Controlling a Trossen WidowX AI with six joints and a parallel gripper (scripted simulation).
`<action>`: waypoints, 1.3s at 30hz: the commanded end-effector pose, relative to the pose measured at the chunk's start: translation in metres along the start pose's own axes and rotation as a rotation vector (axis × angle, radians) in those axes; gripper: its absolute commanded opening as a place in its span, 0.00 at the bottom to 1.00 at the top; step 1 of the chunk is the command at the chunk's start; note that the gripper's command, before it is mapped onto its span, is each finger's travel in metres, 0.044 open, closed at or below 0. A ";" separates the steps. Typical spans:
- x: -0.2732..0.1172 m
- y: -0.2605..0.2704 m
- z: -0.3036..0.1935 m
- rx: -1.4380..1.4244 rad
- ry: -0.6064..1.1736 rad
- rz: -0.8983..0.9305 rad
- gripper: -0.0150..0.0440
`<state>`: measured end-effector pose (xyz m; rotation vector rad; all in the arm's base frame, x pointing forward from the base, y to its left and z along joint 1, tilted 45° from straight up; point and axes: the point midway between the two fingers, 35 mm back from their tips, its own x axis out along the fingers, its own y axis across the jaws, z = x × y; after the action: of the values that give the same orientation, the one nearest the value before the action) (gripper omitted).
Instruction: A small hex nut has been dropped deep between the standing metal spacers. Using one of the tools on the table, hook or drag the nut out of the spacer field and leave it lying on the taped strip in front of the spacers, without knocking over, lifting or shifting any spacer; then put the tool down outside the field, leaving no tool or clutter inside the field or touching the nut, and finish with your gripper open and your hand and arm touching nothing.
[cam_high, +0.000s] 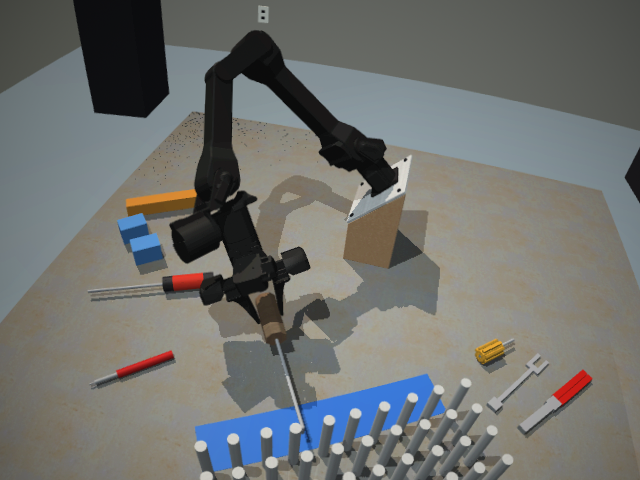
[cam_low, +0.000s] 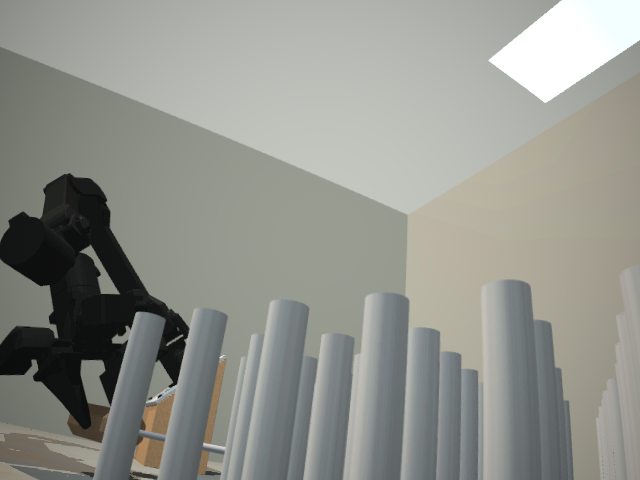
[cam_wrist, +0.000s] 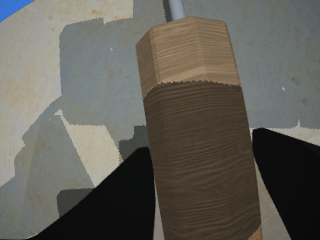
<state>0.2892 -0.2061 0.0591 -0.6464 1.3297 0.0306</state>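
Observation:
My gripper (cam_high: 270, 317) (cam_low: 99, 415) (cam_wrist: 202, 150) is shut on the wooden handle (cam_high: 273, 331) (cam_low: 77, 417) (cam_wrist: 192, 55) of a tool with a thin metal rod (cam_high: 289, 379) (cam_low: 150, 435) (cam_wrist: 177, 10). In the top view the rod points toward the front row of standing grey metal spacers (cam_high: 325, 439) (cam_low: 385, 387). Its far end appears over the blue taped strip (cam_high: 356, 397) (cam_wrist: 12, 6), beside a front-row spacer top; I cannot tell whether they touch. The rod's end is hidden behind spacers in the exterior view. The hex nut is not visible.
Left lie a red-handled screwdriver (cam_high: 187, 282), a red pen-like tool (cam_high: 144, 364), two blue blocks (cam_high: 133, 227) (cam_high: 146, 249) and an orange bar (cam_high: 160, 202). Right lie a yellow-handled tool (cam_high: 490, 351), a grey forked tool (cam_high: 516, 383) and a red-handled flat tool (cam_high: 571, 387). The arm stands on a wooden base (cam_high: 373, 235).

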 end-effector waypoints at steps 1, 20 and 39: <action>0.010 0.000 -0.005 -0.013 -0.012 0.001 0.25; 0.016 -0.001 0.006 -0.012 -0.013 0.000 0.25; 0.023 -0.002 0.018 -0.010 -0.014 -0.001 0.25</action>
<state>0.3081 -0.2080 0.0412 -0.6562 1.3208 0.0434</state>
